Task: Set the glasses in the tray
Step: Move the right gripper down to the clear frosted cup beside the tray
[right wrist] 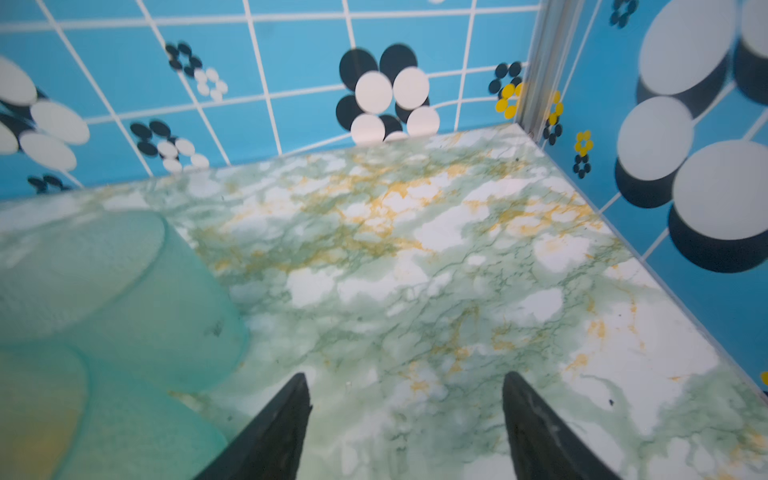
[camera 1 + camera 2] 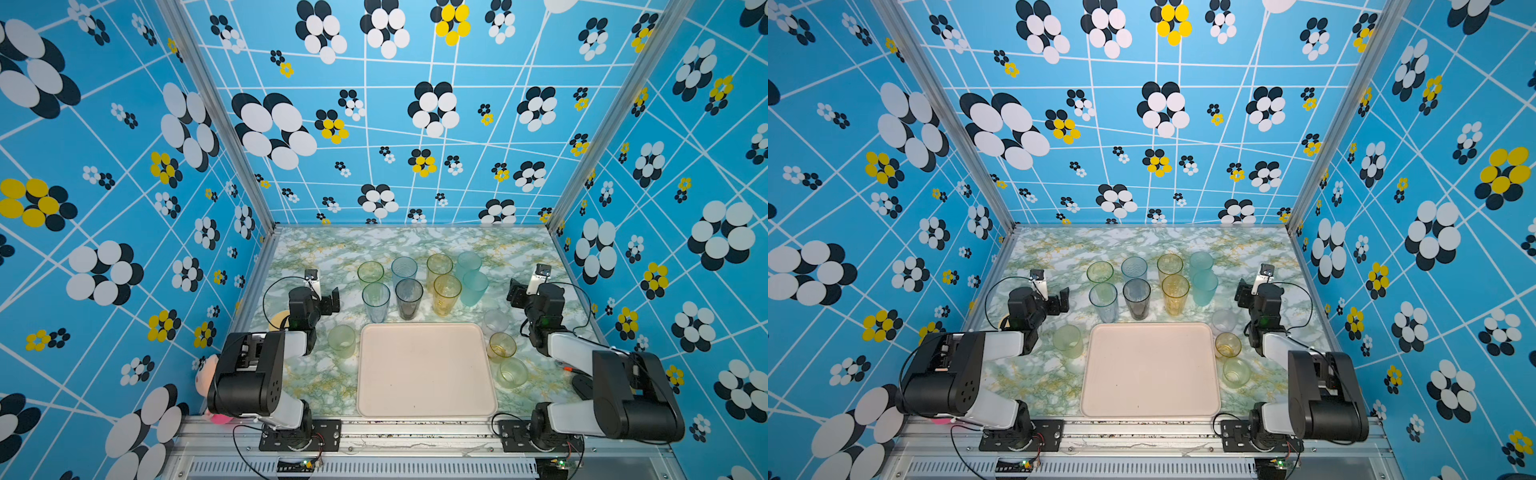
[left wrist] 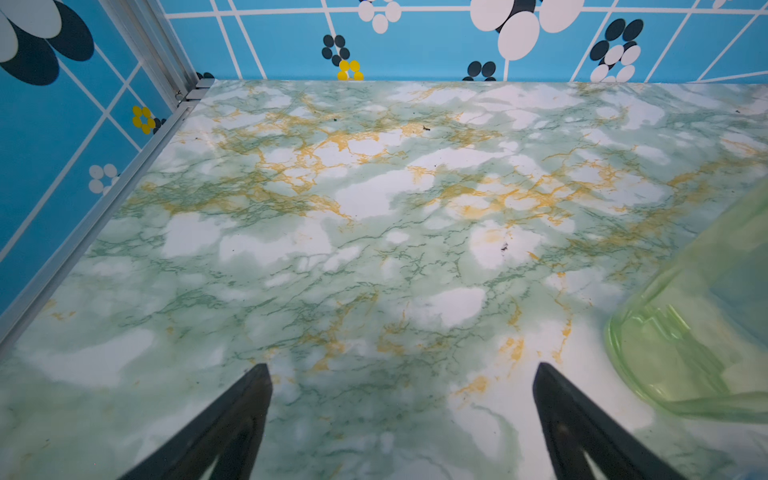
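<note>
Translucent glasses [image 2: 409,297] beside tray [image 2: 424,374]; left end effector [image 3: 401,368], right end effector [image 1: 405,376] both agape.

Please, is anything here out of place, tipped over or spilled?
Nothing is spilled and the glasses all stand upright. A pink plush toy by the table's left edge, beside the left arm, does not belong, nor do the yellow object under that arm and the orange-and-black one near the right arm.

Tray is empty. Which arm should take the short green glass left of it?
Left. The short green glass stands on that arm's side, near the open left tool; the tray lies between it and the right tool.
</note>
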You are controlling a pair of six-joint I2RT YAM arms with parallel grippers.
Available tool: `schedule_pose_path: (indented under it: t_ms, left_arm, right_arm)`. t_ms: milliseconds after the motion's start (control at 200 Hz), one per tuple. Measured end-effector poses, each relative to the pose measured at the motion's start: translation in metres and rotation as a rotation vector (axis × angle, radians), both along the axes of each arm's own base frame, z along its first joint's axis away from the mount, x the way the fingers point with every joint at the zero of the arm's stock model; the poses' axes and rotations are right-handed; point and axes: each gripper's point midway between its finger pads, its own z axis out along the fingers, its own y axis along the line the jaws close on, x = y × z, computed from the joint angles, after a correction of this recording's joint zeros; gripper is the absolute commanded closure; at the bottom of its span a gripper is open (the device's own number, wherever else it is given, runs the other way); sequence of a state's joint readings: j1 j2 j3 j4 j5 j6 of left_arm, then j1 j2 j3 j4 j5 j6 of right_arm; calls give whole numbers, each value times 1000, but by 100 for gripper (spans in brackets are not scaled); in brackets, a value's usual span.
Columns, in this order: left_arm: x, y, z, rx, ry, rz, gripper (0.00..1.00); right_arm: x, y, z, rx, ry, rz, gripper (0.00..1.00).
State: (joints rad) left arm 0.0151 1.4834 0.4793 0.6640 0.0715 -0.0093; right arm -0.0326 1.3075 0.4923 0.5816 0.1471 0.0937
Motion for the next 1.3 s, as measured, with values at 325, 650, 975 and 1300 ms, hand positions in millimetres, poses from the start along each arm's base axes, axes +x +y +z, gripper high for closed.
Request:
schedule_pose_path:
  t_ms: [325, 650, 975, 1300]
  left_arm:
    - [5, -12, 185, -91, -206, -78, 1]
    - [-61, -16, 238, -208, -162, -29, 26]
    - [-85, -24, 208, -228, 115, 42, 35]
    - [-91, -33, 186, -126, 308, 81, 38]
  right_arm:
    - [-32, 1, 117, 123, 49, -46, 50]
    - [-104, 19, 68, 247, 522, -43, 54]
    - [-127, 41, 7, 343, 858, 6, 61]
    - [-123, 56, -19, 412, 970, 58, 63]
